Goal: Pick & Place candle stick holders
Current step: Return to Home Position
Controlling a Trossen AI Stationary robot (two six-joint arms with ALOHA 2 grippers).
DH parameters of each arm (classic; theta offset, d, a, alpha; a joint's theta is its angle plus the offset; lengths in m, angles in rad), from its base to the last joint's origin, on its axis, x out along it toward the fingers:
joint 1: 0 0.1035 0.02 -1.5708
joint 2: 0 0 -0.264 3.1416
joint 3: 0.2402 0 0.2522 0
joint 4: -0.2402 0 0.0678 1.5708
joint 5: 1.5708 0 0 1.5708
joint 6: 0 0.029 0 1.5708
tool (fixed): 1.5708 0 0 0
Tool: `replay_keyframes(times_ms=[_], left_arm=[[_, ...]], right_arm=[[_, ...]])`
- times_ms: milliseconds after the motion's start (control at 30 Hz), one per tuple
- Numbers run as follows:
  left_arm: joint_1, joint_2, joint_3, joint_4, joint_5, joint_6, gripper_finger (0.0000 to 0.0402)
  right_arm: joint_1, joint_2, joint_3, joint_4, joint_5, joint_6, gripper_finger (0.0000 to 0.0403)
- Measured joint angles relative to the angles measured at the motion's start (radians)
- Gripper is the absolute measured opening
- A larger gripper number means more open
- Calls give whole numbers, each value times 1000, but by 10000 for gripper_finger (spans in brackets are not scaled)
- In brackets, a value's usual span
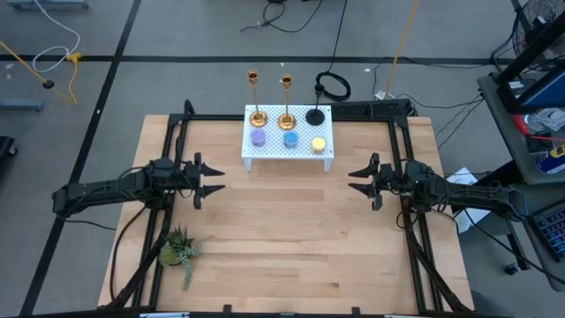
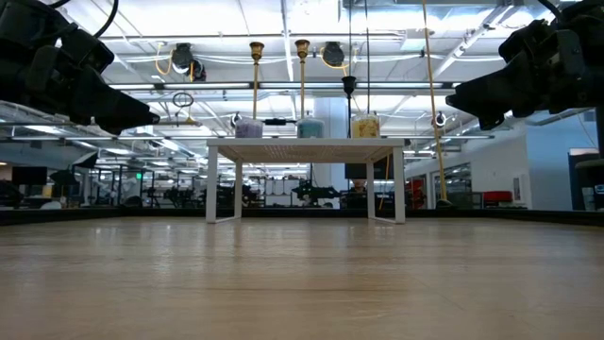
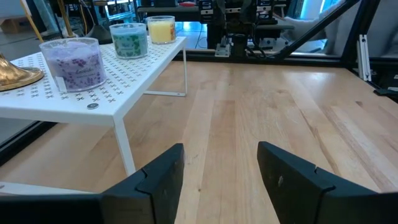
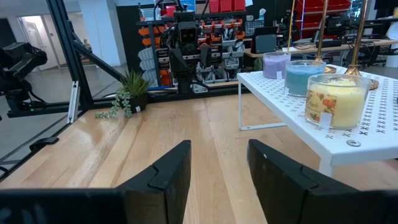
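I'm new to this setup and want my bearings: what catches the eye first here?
A white shelf at the back carries two gold candle stick holders and a black holder behind three coloured candles. The left hand and right hand hover open and empty at either side; a green plant lies near the left arm.

Three candle stick holders (image 2: 302, 80) and three candles (image 2: 310, 127) stand on the white shelf (image 2: 304, 146).

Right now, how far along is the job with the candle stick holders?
Looks done: two gold holders and the black holder stand on the white shelf. In hand: nothing; left pincer and right pincer are open, empty. Left: apparently nothing.
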State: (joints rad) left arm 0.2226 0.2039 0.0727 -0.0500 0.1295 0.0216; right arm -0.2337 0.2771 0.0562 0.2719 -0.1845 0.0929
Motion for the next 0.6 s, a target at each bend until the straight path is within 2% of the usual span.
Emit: replay_keyframes(times_ms=[600], left_arm=[[0,0,0,0,0,0,212]], right_arm=[[0,0,0,0,0,0,157]])
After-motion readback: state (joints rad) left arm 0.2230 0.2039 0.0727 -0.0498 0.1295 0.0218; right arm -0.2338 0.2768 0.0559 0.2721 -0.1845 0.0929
